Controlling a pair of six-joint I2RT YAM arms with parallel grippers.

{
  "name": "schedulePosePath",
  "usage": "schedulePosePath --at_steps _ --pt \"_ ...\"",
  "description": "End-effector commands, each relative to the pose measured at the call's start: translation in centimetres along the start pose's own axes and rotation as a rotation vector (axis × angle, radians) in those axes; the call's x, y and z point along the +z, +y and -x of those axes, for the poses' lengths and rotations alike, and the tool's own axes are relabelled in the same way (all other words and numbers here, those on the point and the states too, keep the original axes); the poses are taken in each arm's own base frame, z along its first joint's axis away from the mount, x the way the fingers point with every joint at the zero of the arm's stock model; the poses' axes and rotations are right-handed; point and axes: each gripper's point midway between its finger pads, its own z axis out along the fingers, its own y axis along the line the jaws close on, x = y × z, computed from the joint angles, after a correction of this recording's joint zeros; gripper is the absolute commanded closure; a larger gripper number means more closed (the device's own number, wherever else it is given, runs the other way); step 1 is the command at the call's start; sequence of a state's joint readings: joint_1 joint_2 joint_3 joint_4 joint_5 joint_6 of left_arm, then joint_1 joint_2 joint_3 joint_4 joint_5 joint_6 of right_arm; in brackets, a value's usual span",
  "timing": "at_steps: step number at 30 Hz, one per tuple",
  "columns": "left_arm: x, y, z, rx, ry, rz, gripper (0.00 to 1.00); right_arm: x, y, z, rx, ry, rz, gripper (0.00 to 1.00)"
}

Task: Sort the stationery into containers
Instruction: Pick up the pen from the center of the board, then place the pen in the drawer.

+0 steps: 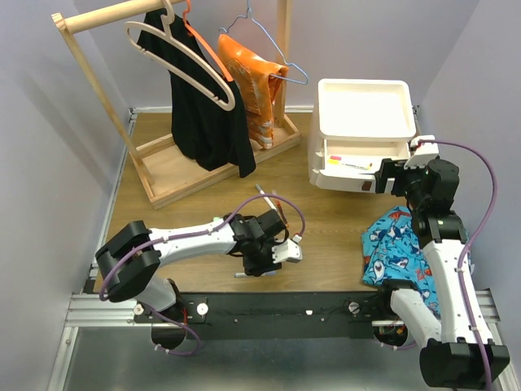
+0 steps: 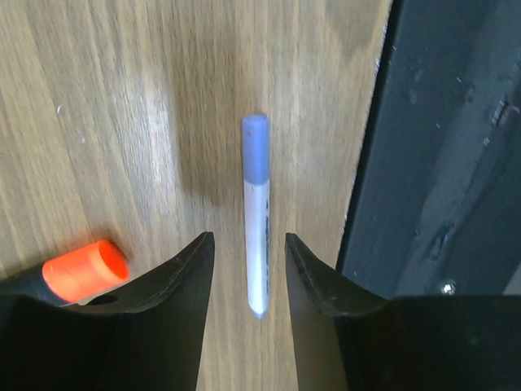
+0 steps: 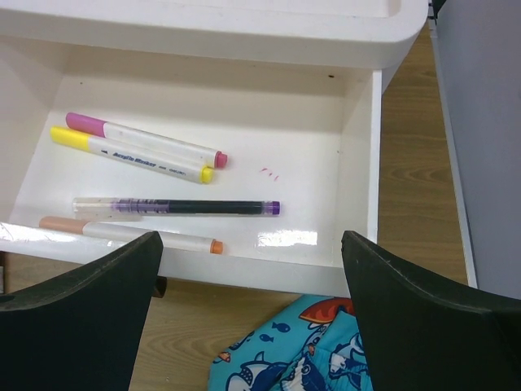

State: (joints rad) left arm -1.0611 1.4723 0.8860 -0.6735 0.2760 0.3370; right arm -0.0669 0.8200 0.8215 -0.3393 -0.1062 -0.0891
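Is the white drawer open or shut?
Open. The drawer sticks out from the drawer unit, and you can see four pens lying inside it.

**Top external.** Fixed, high, behind the arm bases. Faces down and forward. Far view, taking in the whole wooden surface (image 1: 326, 220), with the clothes rack (image 1: 183, 175) far left and the drawer unit (image 1: 358, 140) far right.

**Left wrist.** Mounted above the left hand (image 2: 248, 238). Faces straight down, very near the surface, with a black rail (image 2: 440, 163) along its right edge. Shares with the top view the near strip of surface beside that rail.

**Right wrist.** Mounted behind the right hand (image 3: 251, 240). Faces down and forward into the open drawer (image 3: 373, 163), near. Shares with the top view that drawer and the shark-print cloth (image 3: 285, 358).
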Motion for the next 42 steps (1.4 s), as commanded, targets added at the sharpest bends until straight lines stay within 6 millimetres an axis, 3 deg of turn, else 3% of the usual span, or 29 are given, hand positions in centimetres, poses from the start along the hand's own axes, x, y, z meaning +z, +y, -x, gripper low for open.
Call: schedulePosePath --at_steps 1,7,11,13,14,16,17,18,19,20,22,23,27,29,32,38,39,41,42 --pt "2.1 0.5 0.2 -0.012 0.027 0.033 0.54 0.1 0.3 0.3 -0.013 -0.007 0.023 0.02" --pt "4.0 -0.1 -0.8 0.014 0.080 0.011 0.59 -0.2 -0.1 0.0 -0.026 0.002 0.006 0.02" --pt "4.4 -0.4 -0.4 -0.001 0.092 -0.022 1.00 -0.5 -0.1 0.1 -0.025 -0.004 0.002 0.02" --pt "3.5 -0.2 0.0 -0.009 0.096 -0.036 1.00 -0.6 -0.2 0.4 -0.027 -0.012 -0.005 0.02" --pt "2.4 0.5 1.9 0.009 0.049 -0.029 1.00 -0.6 -0.3 0.6 -0.026 -0.018 -0.009 0.02" --pt "0.5 1.5 3.3 0.006 0.030 -0.024 1.00 -0.6 -0.6 1.1 -0.024 -0.028 -0.027 0.02" --pt "-1.5 3.2 6.2 0.034 -0.044 0.004 1.00 -0.6 -0.7 1.7 -0.024 -0.042 -0.031 0.02" --pt "-2.7 3.7 7.8 0.039 -0.082 0.005 1.00 -0.6 -0.8 2.1 -0.024 -0.055 -0.035 0.02" --pt "-4.0 3.8 8.8 0.049 -0.099 -0.003 1.00 -0.6 -0.8 2.4 -0.021 -0.061 -0.037 0.02" --pt "-6.5 4.5 12.5 0.083 -0.190 0.009 1.00 -0.5 -0.9 2.6 -0.012 -0.065 -0.044 0.02" --pt "-9.6 4.4 15.5 0.149 -0.276 -0.030 1.00 -0.4 -1.4 2.8 0.002 -0.073 -0.068 0.01" --pt "-12.7 4.8 18.6 0.194 -0.380 0.014 1.00 -0.4 -1.4 2.8 0.011 -0.074 -0.076 0.01" --pt "-18.5 5.8 25.3 0.350 -0.596 0.118 1.00 -0.6 -1.7 2.6 0.018 -0.082 -0.092 0.01" --pt "-20.6 7.6 28.4 0.375 -0.651 0.198 1.00 -0.8 -1.8 2.6 0.018 -0.083 -0.098 0.01" --pt "-22.9 9.6 31.3 0.383 -0.713 0.291 1.00 -1.0 -1.9 2.7 0.018 -0.090 -0.108 0.01" --pt "-23.6 12.7 35.5 0.420 -0.839 0.416 1.00 -1.3 -2.0 2.5 0.021 -0.092 -0.115 0.01" --pt "-22.2 13.6 36.2 0.415 -0.832 0.414 1.00 -1.3 -2.0 2.4 0.021 -0.090 -0.115 0.01" --pt "-22.7 14.3 37.6 0.421 -0.859 0.442 1.00 -1.3 -2.0 2.4 0.021 -0.091 -0.115 0.01" --pt "-21.1 15.4 37.8 0.412 -0.837 0.449 1.00 -1.3 -2.0 2.6 0.019 -0.096 -0.116 0.01"
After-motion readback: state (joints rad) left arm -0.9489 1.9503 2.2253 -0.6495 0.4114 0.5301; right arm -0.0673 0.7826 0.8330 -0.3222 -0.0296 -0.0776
